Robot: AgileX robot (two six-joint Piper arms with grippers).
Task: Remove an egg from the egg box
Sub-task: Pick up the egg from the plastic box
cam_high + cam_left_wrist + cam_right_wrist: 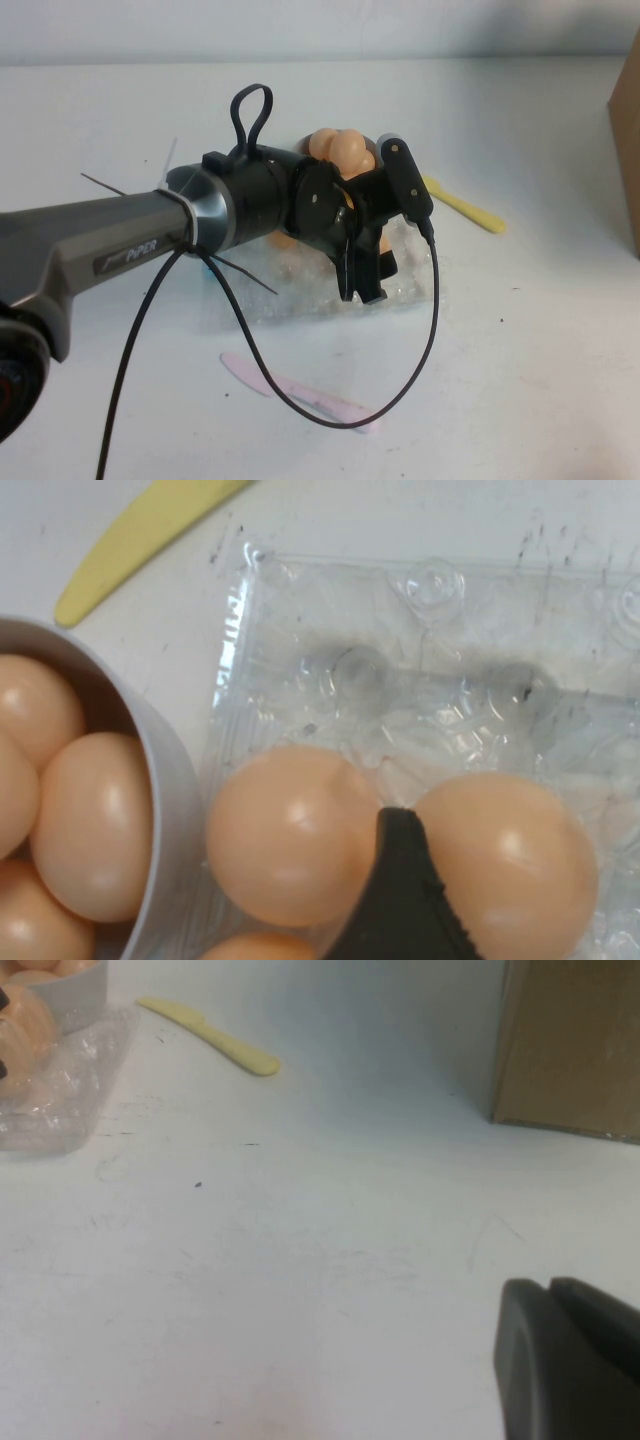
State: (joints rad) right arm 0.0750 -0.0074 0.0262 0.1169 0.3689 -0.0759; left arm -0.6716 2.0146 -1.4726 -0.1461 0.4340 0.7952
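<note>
Crinkly clear plastic egg box (420, 680), smooth eggs (290, 835)

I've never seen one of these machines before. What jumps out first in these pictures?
The big grey left arm fills the high view, its left gripper reaching down over the egg box, a crinkly clear tray. Its wrist camera shows orange-tan eggs up close: eggs in the tray on either side of a black fingertip, more piled in a grey-white bowl next to it. The right gripper hangs over bare table, away from it all.

High view: raised, angled down. Left wrist view: close above the egg box (420, 700). Right wrist view: low across the table (300, 1260). All three views share the egg box.
</note>
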